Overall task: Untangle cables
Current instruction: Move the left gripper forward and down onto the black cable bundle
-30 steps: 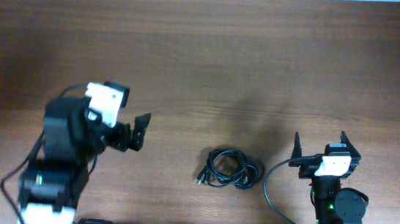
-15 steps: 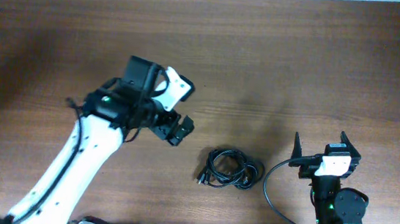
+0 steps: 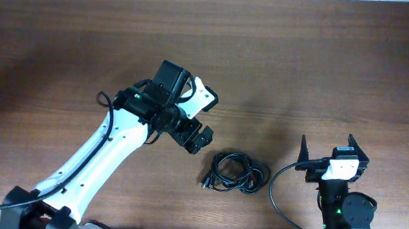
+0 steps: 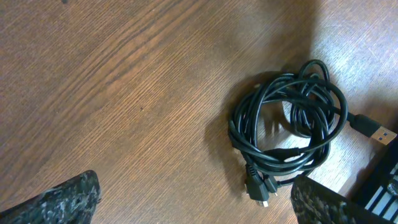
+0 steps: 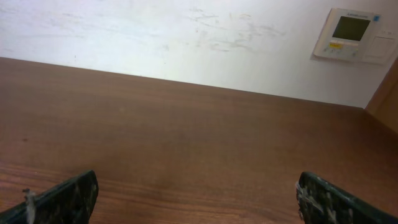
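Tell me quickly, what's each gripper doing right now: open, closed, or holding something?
Left gripper: open, holding nothing, close to the cables.
Right gripper: open, holding nothing.

Office-like room — wall thermostat (image 5: 352,34)

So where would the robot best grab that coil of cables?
Probably an outer strand at the rim of the cables, coming straight down with the open left gripper nearby: the coil lies flat on the table, and its rim arcs clear of the crossed middle.
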{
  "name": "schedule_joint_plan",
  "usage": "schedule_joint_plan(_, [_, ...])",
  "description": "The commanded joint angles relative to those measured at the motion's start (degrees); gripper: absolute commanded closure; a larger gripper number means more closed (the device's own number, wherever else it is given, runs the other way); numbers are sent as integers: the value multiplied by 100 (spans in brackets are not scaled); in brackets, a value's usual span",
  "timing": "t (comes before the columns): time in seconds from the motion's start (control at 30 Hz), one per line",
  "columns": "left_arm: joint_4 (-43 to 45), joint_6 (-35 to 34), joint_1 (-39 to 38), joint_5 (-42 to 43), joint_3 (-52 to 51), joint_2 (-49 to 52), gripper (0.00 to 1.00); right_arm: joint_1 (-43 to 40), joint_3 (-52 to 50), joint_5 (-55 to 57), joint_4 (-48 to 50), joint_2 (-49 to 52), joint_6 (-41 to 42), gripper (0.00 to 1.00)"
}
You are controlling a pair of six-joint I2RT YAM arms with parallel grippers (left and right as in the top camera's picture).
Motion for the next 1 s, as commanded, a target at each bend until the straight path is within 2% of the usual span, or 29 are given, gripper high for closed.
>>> schedule_joint_plan(0.0, [57,-282,-17,136,120,39,1,-39,-28,87,-42,-37,13,0])
schedule_joint_plan(0.27, [328,-424,-756,111,120,179,1,-39,-28,87,-42,-37,13,0])
schedule_joint_plan(0.4, [798,-997,-1051,109,120,435,1,-39,-28,87,-42,-37,13,0])
schedule_joint_plan(0.5, [890,-1158,-1130,111,120,774,1,-39,-28,87,-42,-37,13,0])
schedule_joint_plan(0.63, [892,-1154,-1172,26,120,1193,1,-39,-28,87,-42,-37,13,0])
schedule_joint_plan(0.77, [887,-1145,-1198,-573,120,1414,1,-39,-28,87,-42,-37,11,0])
schedule_joint_plan(0.9, [831,-538,-1360,-721,63,1427,1,-39,-28,87,-42,-37,13,0])
schedule_joint_plan(0.97, [831,-498,-1416,-931,33,1427,1,-39,-28,87,-42,-37,11,0])
